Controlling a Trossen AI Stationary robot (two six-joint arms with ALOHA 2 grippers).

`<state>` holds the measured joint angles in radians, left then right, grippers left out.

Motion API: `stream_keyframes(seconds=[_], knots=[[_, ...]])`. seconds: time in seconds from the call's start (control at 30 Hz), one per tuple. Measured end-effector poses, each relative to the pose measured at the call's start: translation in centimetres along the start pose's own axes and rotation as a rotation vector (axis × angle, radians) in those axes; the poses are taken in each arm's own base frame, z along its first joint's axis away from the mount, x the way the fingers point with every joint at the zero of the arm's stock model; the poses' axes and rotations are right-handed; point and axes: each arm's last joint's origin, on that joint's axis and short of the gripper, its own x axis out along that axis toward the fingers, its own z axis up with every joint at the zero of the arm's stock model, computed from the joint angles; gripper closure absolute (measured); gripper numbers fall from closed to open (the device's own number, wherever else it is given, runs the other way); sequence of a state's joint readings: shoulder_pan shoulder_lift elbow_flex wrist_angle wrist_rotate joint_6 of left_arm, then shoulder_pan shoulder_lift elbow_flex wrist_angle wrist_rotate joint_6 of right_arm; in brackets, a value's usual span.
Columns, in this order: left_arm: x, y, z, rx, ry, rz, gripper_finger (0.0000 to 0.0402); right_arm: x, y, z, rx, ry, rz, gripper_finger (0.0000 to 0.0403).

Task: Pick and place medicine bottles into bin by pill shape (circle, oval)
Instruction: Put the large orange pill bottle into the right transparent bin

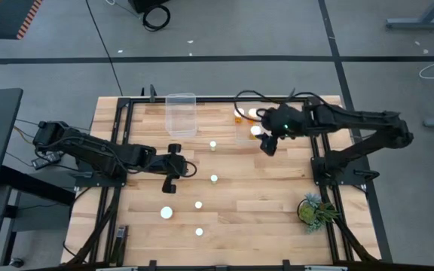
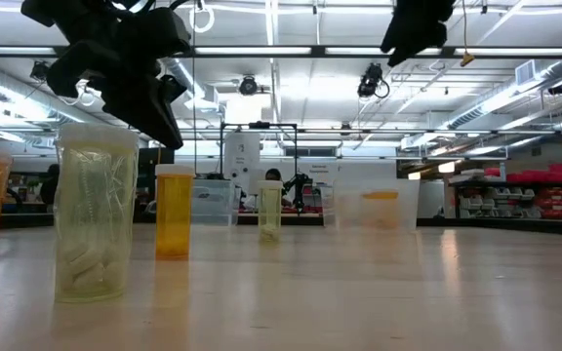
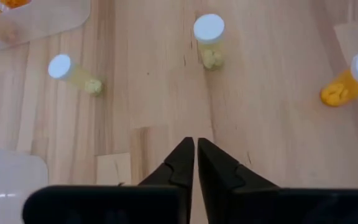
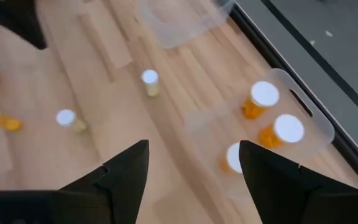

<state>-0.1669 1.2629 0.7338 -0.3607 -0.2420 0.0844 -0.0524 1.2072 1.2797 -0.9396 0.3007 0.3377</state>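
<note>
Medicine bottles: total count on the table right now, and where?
8. Five medicine bottles stand loose mid-table. Three sit in the clear bin on the right arm's side. An arm could hide another.

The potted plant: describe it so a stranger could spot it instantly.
In the high view, find the wooden table and go to its near right corner. The potted plant sits there: the only green, leafy thing, unlike the white-capped medicine bottles.
</note>
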Motion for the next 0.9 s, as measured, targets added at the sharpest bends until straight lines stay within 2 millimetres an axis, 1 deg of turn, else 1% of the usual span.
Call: stream_keyframes(seconds=[0.07,0.23,0.37,0.43,0.57,0.6,0.67,0.77,0.9], knots=[[0.0,0.0,0.0,0.002,-0.001,0.000,0.0367,-0.4,0.7,-0.3,-0.017,-0.009,0.011,0.0146],[0.1,0.3,0.3,0.124,-0.026,0.013,0.0366,-1.1,2.5,-1.0,-0.059,-0.019,0.048,0.0146],[0.0,0.4,0.7,0.093,-0.075,0.019,0.0373,-1.6,3.5,-1.5,-0.099,-0.028,0.064,0.0146],[0.2,0.3,1.3,-0.040,-0.127,0.011,0.0376,-1.8,3.9,-1.8,-0.111,-0.033,0.051,0.0146],[0.1,0.3,2.4,-0.447,-0.241,-0.033,0.0378,-2.2,4.5,-2.3,-0.131,-0.043,0.026,0.0146],[0.0,0.3,2.5,-0.511,-0.252,-0.042,0.0377,-2.3,4.6,-2.4,-0.137,-0.043,0.023,0.0146],[0.1,0.3,2.4,-0.575,-0.239,-0.053,0.0375,-2.4,4.9,-2.7,-0.145,-0.042,0.020,0.0146],[0.1,0.3,2.4,-0.615,-0.233,-0.061,0.0375,-2.7,5.1,-3.0,-0.160,-0.033,0.021,0.0146],[0.1,0.3,2.4,-0.715,-0.240,-0.074,0.0380,-3.0,5.6,-3.3,-0.180,-0.044,0.023,0.0146]])
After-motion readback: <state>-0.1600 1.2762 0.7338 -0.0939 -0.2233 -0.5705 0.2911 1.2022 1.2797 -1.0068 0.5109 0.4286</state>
